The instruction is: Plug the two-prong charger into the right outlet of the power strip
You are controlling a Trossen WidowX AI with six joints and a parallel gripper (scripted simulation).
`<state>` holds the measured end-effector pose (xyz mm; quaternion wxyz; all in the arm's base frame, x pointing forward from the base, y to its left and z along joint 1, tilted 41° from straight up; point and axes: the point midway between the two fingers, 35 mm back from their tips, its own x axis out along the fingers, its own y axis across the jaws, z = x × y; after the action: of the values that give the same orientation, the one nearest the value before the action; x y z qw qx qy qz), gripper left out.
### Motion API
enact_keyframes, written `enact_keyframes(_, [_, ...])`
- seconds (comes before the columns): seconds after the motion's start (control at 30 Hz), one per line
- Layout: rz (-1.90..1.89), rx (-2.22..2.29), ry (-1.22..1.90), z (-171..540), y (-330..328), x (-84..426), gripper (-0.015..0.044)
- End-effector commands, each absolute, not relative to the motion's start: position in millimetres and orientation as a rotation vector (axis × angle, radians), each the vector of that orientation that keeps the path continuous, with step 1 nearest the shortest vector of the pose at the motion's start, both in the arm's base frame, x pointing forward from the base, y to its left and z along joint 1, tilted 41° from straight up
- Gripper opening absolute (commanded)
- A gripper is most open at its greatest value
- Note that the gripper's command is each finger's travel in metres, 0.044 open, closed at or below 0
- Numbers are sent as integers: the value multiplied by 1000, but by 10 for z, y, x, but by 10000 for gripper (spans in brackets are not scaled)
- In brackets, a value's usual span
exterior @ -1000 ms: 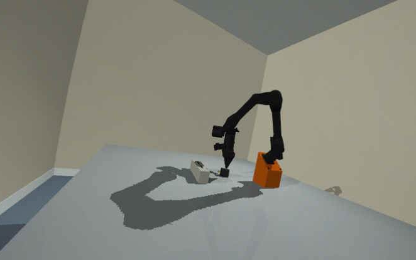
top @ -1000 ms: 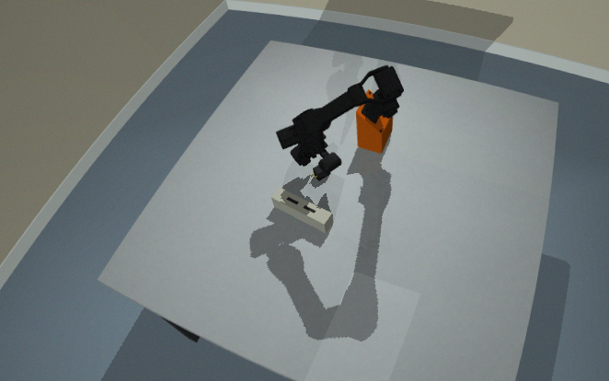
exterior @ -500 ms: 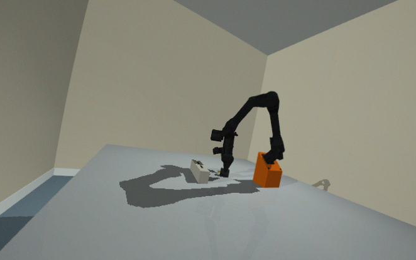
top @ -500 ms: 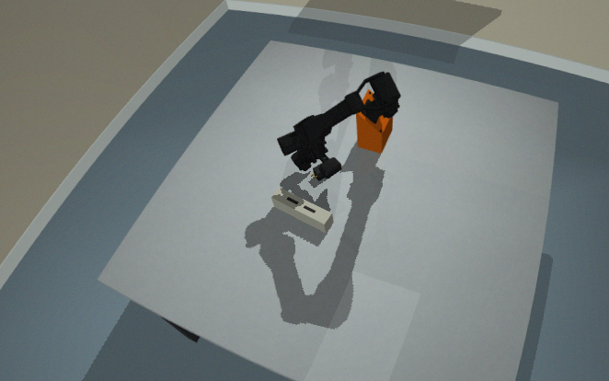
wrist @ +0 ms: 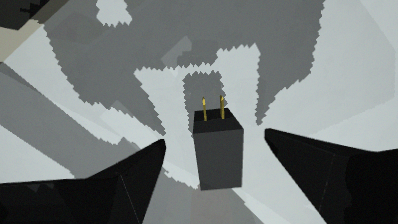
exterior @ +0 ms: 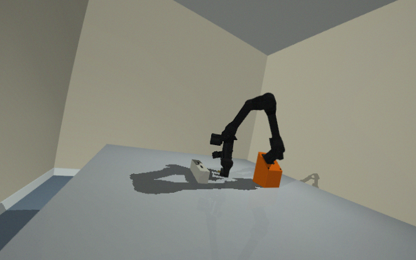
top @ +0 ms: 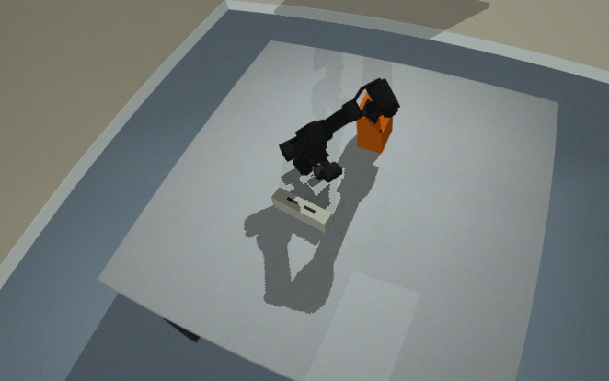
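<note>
The dark grey charger lies between the spread fingers, its two gold prongs pointing up in the wrist view, toward the power strip side. My gripper is open and low over the table, with a gap on each side of the charger. The beige power strip stands near the gripper with two dark slots on its top. A corner of it shows at the top left of the wrist view. In the top and exterior views the gripper mostly hides the charger body.
The orange arm base stands behind the gripper, on the side away from the strip. The arm's shadow falls across the strip and the grey table.
</note>
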<state>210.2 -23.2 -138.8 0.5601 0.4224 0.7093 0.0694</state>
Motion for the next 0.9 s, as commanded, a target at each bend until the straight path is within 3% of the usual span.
enact_keyframes(0.0, [164, 1004, 1679, -1415, -192, 2083, 440])
enact_keyframes(0.03, [164, 1004, 1679, -1415, -192, 2083, 440])
enact_keyframes(0.43, [164, 997, 1673, -1396, -221, 2097, 125])
enact_keyframes(0.6, [164, 997, 1673, -1396, -221, 2097, 92])
enact_keyframes(0.73, [163, 997, 1674, -1342, -273, 2099, 0])
enact_keyframes(0.87, [161, 998, 1676, -1213, -389, 2090, 0])
